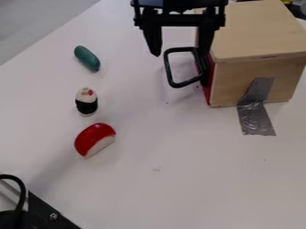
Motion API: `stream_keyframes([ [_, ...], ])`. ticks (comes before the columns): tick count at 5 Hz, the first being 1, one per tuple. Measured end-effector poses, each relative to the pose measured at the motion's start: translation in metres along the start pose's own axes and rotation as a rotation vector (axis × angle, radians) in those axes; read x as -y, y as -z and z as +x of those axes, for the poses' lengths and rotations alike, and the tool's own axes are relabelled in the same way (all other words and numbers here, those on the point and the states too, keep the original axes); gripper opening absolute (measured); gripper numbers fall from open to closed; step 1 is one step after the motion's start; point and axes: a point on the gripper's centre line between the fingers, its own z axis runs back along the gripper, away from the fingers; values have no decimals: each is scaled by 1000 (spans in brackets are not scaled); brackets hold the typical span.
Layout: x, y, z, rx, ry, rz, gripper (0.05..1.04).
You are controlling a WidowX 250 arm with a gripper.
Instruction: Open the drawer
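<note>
Fingers spread wide on the black gripper (180, 53), top centre of the frame; pale wooden box (257, 31) at upper right, contents hidden; its drawer (207, 91), right of centre, thin red front looking flush; squared black loop handle (168, 68) near the fingertips

Gripper (180, 53) is black, with two tapered fingers (153, 39) and a straight crossbar (179, 20) with stepped, blocky ends. Bluish-grey surfaces show above the crossbar.

The red-fronted drawer (207, 91), black loop handle (167, 67) outward, sits closed in its wooden box (257, 31).
</note>
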Motion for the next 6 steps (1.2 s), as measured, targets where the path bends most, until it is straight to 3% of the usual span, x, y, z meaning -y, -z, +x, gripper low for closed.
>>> stream_keyframes([
  [1,-7,6,22,20,-75,16,1001],
  [3,-27,35,44,5,-150,80,1001],
  [5,-37,68,43,-60,-169,135,1001],
  [6,-38,76,44,-67,-181,143,1001],
])
